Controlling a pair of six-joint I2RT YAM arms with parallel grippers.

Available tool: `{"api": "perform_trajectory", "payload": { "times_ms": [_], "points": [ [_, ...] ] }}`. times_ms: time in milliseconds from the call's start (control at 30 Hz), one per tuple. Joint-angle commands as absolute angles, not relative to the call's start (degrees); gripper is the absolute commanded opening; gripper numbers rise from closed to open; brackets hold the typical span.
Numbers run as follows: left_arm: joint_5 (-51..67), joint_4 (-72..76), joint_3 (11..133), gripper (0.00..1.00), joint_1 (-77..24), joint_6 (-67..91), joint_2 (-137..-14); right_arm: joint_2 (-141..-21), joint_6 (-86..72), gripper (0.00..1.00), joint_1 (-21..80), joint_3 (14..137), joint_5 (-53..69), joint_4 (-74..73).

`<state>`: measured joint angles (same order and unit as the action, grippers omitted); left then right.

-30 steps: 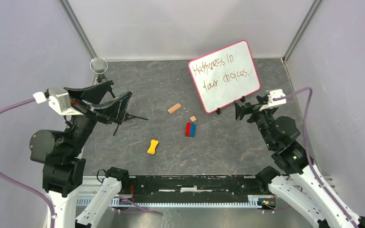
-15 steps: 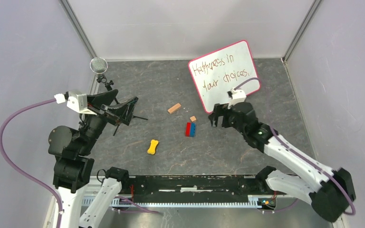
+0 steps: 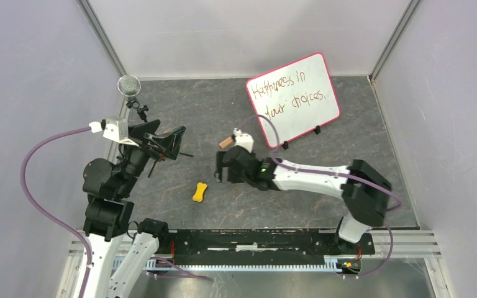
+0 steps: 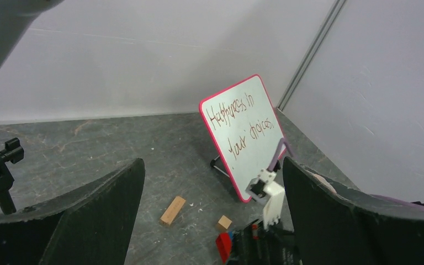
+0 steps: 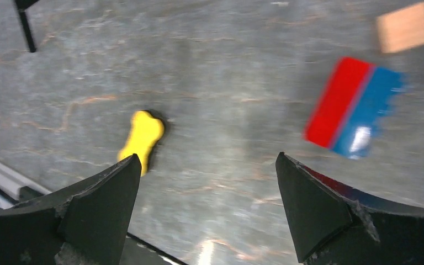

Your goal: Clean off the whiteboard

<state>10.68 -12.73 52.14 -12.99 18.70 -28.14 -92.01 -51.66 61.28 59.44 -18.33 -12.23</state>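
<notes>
Board propped by far right corner: likely light, stiff, tippy; best steadied at frame. Left tool, right tool gaping, empty.

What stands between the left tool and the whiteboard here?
The right arm's wrist crosses the lower corner of the whiteboard seen from the left tool; a tan block and tan cube lie low between.

red-blue block: blurred in the right wrist view; hidden beneath the right arm from overhead.
tan block: smeared, seemingly clipped by the top edge.
whiteboard: lower corner covered by that arm.
</notes>
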Motion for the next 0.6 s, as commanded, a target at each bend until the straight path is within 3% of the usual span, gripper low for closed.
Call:
{"api": "perform_trajectory", "payload": {
  "times_ms": [0, 567],
  "points": [
    [10.64, -8.12, 50.6, 1.0, -13.17, 15.98, -28.3, -101.23, -60.53, 0.98, 66.76, 71.36, -24.01, -18.2],
    [5.82, -11.82, 49.57, 1.0, -16.73, 11.22, -25.94, -120.91, -70.42, 0.8, 76.58, 92.93, -31.42, -25.97]
  ]
}}
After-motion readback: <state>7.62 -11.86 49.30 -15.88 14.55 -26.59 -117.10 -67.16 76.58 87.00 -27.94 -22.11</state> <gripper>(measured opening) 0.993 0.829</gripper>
